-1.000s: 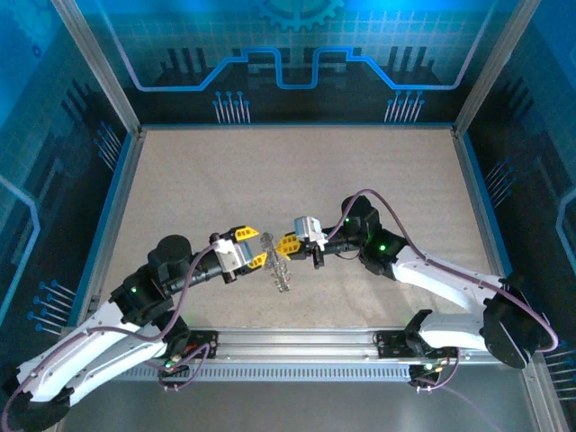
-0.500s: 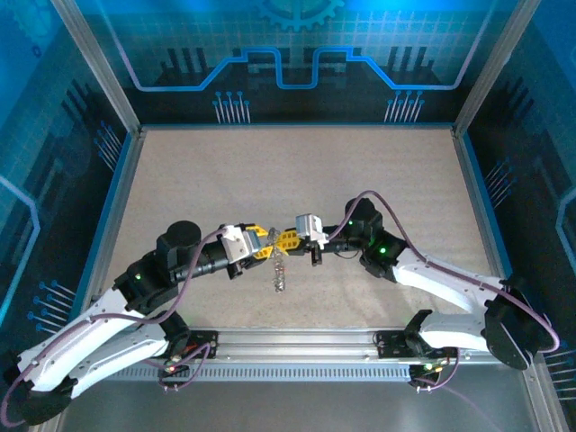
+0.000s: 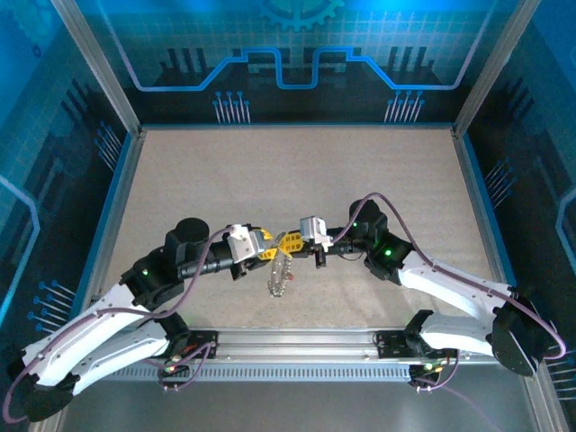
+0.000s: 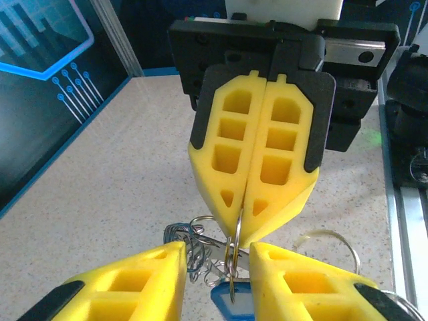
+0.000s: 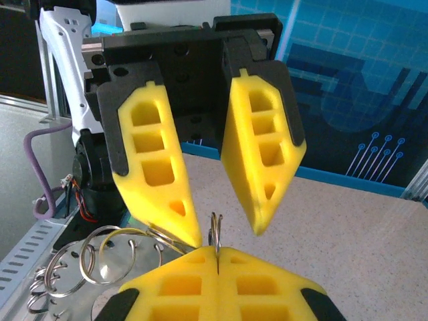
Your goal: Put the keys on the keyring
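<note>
Top view, lower centre of frame: left gripper (image 3: 267, 253) at left and right gripper (image 3: 289, 243) at right stand tip to tip over the table (image 3: 297, 171), the keyring (image 3: 280, 275) extending from between them toward the bottom edge.

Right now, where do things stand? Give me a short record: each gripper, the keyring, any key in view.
left gripper: open, fingers either side of the pinched loop
right gripper: shut on a thin wire loop of the keyring
keyring: linked wire loops trailing from that grip toward the near edge
blue key: just under the pinched loop; threaded or not, cannot tell
</note>
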Motion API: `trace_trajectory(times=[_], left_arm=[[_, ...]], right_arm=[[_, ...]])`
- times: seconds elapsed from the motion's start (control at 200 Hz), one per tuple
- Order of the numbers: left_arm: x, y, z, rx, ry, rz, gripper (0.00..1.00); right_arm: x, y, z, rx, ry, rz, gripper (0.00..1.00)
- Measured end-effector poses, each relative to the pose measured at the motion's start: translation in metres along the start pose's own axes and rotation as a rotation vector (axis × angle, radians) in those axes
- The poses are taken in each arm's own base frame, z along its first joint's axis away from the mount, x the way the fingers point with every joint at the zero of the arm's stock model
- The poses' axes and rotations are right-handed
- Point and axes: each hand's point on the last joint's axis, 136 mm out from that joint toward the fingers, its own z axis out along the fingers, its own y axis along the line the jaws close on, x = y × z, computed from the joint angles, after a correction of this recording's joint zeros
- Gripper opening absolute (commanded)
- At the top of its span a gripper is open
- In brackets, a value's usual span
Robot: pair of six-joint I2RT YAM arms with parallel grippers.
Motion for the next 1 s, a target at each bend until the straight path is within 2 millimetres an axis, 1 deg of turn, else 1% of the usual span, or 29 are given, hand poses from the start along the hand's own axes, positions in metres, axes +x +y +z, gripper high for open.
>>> trace_trajectory(times=[0.125,0.205,0.385,0.465,0.555,0.61,0.7,0.81,0.905,1.0], left_arm=[[0.003,-0.004,0.004,0.029,0.008,-0.006,0.07],[0.004,-0.005,0.005,0.035,0.013,0.0,0.0],[0.002,-0.005,0.002,0.039,0.028,0.007,0.0],[-0.001,-0.004,-0.001,0.04,0.037,0.024,0.0],[-0.004,-0.001,-0.005,0.033,0.062,0.045,0.0],[-0.005,0.0,-0.009,0.03,0.086,0.058,0.0],[-0.006,0.001,-0.012,0.048,0.141,0.078,0.0],[-0.003,0.001,-0.01,0.086,0.222,0.088,0.0],[0.005,0.0,-0.005,0.117,0.285,0.081,0.0],[0.014,-0.004,-0.004,0.142,0.331,0.078,0.0]], right_arm=[[0.002,0.0,0.0,0.001,0.006,0.002,0.0],[0.004,-0.001,-0.001,0.005,0.014,0.006,0.0],[0.002,-0.001,-0.001,-0.01,0.035,-0.015,0.0],[-0.001,-0.002,-0.002,-0.021,0.061,-0.036,0.14],[-0.005,-0.005,-0.004,-0.026,0.105,-0.054,0.25],[-0.009,-0.007,-0.006,-0.03,0.13,-0.076,0.29],[-0.012,-0.006,-0.01,-0.045,0.165,-0.093,0.33],[-0.011,-0.003,-0.012,-0.069,0.203,-0.1,0.35],[-0.005,-0.001,-0.011,-0.095,0.227,-0.077,0.36],[0.0,0.001,-0.009,-0.112,0.238,-0.051,0.32]])
